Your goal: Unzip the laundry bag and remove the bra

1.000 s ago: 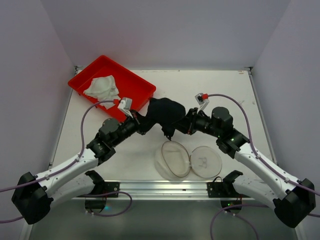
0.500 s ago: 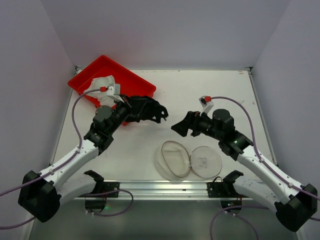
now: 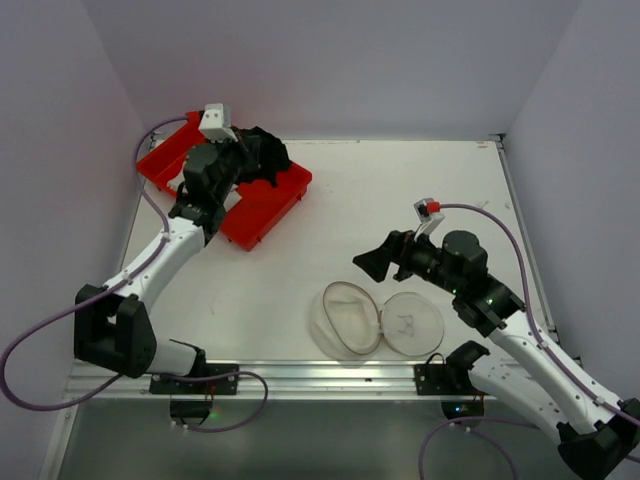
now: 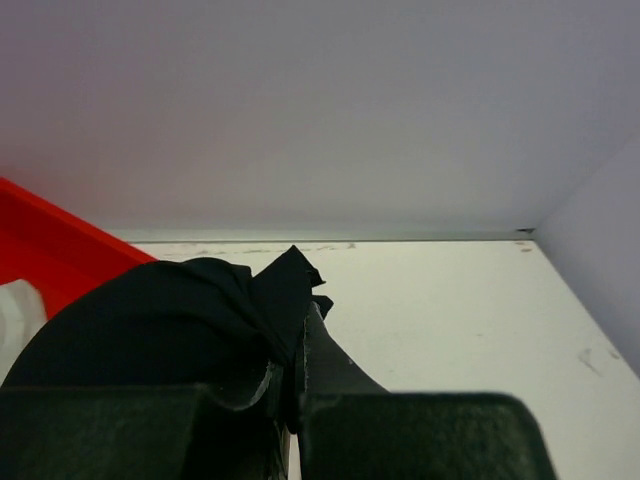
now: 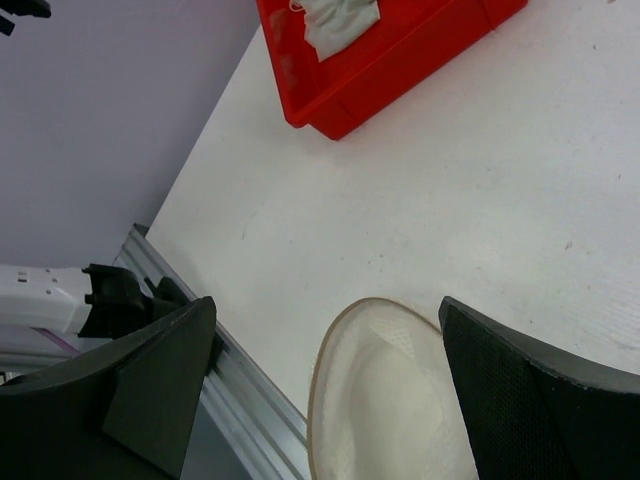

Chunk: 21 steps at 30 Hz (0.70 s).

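Note:
The laundry bag (image 3: 347, 318) lies unzipped near the table's front edge, its two white round halves spread side by side; the right half (image 3: 412, 322) bears a small dark drawing. In the right wrist view the bag (image 5: 390, 400) shows its pale mesh inside. The black bra (image 3: 266, 153) hangs bunched over the back of the red tray (image 3: 265, 200). My left gripper (image 3: 248, 165) is shut on it, and its fingers (image 4: 330, 360) pinch the black fabric (image 4: 160, 320). My right gripper (image 3: 372, 263) hovers open just above and behind the bag, with nothing between its jaws (image 5: 325, 305).
The red tray (image 5: 400, 60) sits at the back left and holds a white cloth (image 5: 340, 20). Grey walls close in the table on three sides. A metal rail (image 3: 300, 375) runs along the near edge.
My right gripper has opened, let go of the bra and drawn back to the right. My left arm has swung the bra from the table's middle to over the red tray.

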### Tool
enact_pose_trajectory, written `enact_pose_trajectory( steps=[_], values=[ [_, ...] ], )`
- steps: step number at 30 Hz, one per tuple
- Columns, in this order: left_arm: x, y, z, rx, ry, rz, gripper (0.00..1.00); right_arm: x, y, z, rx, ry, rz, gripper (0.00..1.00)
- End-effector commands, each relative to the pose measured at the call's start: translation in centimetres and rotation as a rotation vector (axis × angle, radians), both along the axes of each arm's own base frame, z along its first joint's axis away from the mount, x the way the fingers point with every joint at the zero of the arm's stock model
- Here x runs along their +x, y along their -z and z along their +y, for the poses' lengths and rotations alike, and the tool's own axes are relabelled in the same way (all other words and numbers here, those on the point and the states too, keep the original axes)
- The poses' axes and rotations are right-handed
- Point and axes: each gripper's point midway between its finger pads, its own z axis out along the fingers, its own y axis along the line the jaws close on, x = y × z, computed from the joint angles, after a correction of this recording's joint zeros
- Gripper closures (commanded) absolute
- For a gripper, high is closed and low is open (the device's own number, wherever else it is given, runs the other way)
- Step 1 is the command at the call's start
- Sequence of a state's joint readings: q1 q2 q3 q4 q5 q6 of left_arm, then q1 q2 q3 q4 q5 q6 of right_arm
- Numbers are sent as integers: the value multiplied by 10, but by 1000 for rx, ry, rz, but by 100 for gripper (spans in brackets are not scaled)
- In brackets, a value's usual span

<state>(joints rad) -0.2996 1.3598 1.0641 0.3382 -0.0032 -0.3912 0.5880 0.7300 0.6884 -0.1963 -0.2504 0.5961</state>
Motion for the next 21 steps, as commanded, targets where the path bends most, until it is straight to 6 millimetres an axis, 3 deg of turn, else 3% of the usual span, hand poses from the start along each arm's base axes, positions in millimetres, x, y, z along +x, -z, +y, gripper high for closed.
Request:
enact_pose_trajectory(
  steps=[1,3,7,12,15,19,21],
  values=[
    [28,19,30,158,-135,21,100,3,11,-5,-39,16,-6,6],
    [37,30,33,185,-157,34,100,4,18,-4,-51,15,7,5],
    [58,70,37,214,-206,57,100,4,30,-4,-70,11,31,5],
    [64,117,53,193,-312,105,100,1,37,-6,-78,5,30,5],
    [60,136,47,150,-307,120,100,-2,42,-8,-79,8,30,5],
    [51,175,18,197,-266,192,100,-3,47,-7,-76,3,45,5],
    [50,186,12,197,-258,222,100,-5,50,-7,-77,-1,52,5]
  ],
)
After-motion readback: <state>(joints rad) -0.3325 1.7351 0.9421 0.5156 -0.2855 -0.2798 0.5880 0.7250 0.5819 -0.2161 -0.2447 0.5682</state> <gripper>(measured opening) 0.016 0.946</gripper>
